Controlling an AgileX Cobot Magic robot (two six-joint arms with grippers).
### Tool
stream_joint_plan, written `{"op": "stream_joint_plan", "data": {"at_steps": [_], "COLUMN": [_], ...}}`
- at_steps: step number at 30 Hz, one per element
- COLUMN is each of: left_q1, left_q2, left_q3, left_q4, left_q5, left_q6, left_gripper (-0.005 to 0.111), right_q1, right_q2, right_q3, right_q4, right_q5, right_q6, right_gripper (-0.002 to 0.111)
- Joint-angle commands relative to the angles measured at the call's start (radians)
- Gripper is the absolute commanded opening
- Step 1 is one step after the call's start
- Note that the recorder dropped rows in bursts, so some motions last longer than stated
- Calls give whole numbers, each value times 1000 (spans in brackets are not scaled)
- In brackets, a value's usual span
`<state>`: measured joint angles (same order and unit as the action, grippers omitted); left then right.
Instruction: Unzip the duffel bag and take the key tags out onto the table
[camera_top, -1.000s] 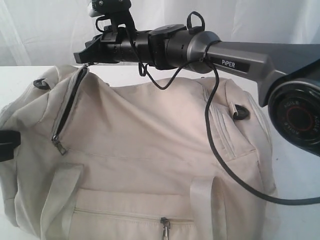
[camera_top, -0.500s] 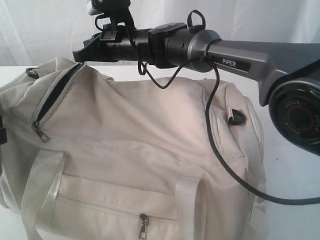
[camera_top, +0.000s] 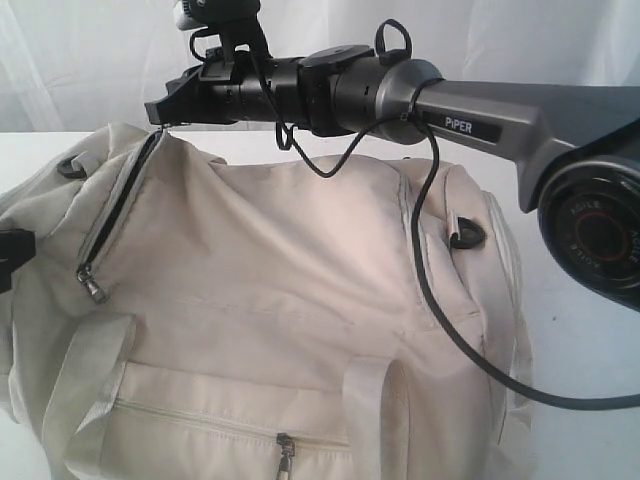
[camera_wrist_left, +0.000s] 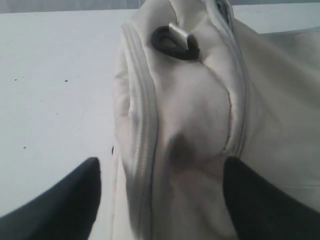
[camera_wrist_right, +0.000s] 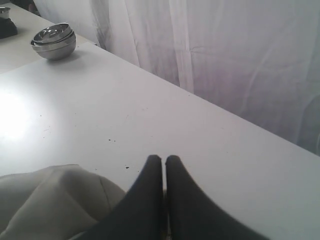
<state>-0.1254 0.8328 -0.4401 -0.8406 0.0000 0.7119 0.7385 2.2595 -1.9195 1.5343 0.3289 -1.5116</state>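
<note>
**A:** Start at the left. How do the left jaws stand?

**B:** Released. They stand wide apart, one dark tip on each side of the left end of the duffel bag (camera_top: 300, 260), with its fabric between them.

**A:** And how does the bag lie?

**B:** It lies on the desk (camera_top: 590, 345) with its long axis along the desk's far edge. Its ends point left and right, and the front pocket faces the exterior camera.

**A:** The zip?

**B:** The end zip (camera_top: 118, 215) slants down the left end and gapes dark. Its pull (camera_top: 92, 290) hangs at the lower end.

**A:** The right jaws?

**B:** The right arm (camera_top: 480, 125) reaches across the middle, above the bag. Its jaws are clenched on a small bit of the bag at the zip's upper end, and the fabric rises in a peak to their tips.

**A:** Further right?

**B:** The pocket pull (camera_top: 285, 452) hangs low at the bag's middle. A black eyelet loop (camera_top: 467, 236) sits at the right end, and a black cable (camera_top: 440, 320) droops from the arm across the bag. Steel bowls (camera_wrist_right: 53, 40) stand near the curtain (camera_wrist_right: 225, 50), well apart from the bag.
</note>
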Motion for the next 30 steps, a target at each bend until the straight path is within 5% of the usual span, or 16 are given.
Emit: {"op": "stream_joint_plan", "data": {"at_steps": [1, 21, 25, 30], "left_q1": [0, -85, -85, -85], "left_q2": [-7, 404, 448, 446], "left_q3": [-59, -326, -347, -349], "left_q4": [47, 37, 37, 37], "left_q5": [84, 133, 148, 150], "left_q6": [72, 333, 333, 333], "left_gripper": [76, 71, 57, 26], "right_q1": [-11, -11, -11, -11], "right_q2": [-13, -13, -13, -13], "right_q3": [-3, -3, -3, -3], "right_q4": [-2, -2, -2, -6], "right_q5": [8, 59, 59, 50], "right_q6": [-2, -2, -2, -2], "right_gripper": [0, 0, 0, 0]}}
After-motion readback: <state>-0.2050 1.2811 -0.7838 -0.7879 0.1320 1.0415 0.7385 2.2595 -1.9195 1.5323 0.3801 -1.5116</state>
